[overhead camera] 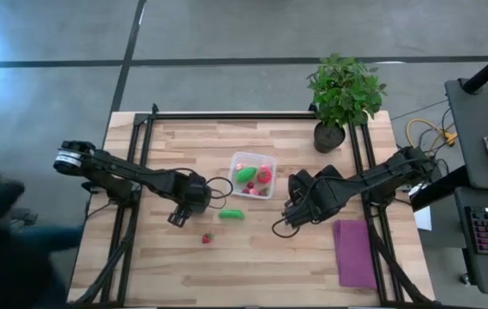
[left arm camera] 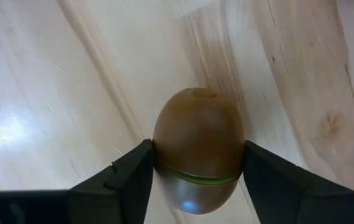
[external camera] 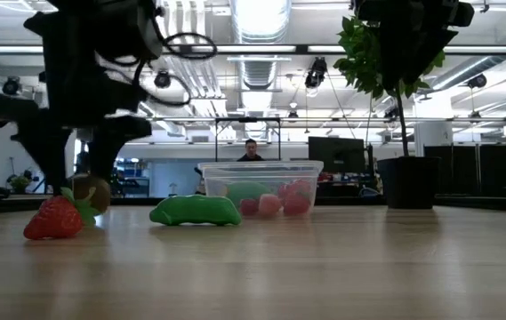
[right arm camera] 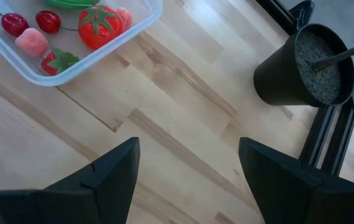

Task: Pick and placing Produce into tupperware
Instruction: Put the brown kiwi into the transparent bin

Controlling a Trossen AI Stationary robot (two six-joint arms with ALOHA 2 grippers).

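Both left gripper [left arm camera: 195, 180] fingers [left arm camera: 127, 180] touching kiwi [left arm camera: 198, 149] sides, gripping | table [left arm camera: 52, 93]

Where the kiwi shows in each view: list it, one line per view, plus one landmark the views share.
High view: not visible; it lies hidden under the left gripper, left of the tupperware.
Low view: kiwi at far left, behind the strawberry, under the left gripper.
Left wrist view: kiwi at centre, between the gripper's fingers, both touching it.
Right wrist view: not in it.
Shared landmark: the tupperware, in the high, low and right wrist views.
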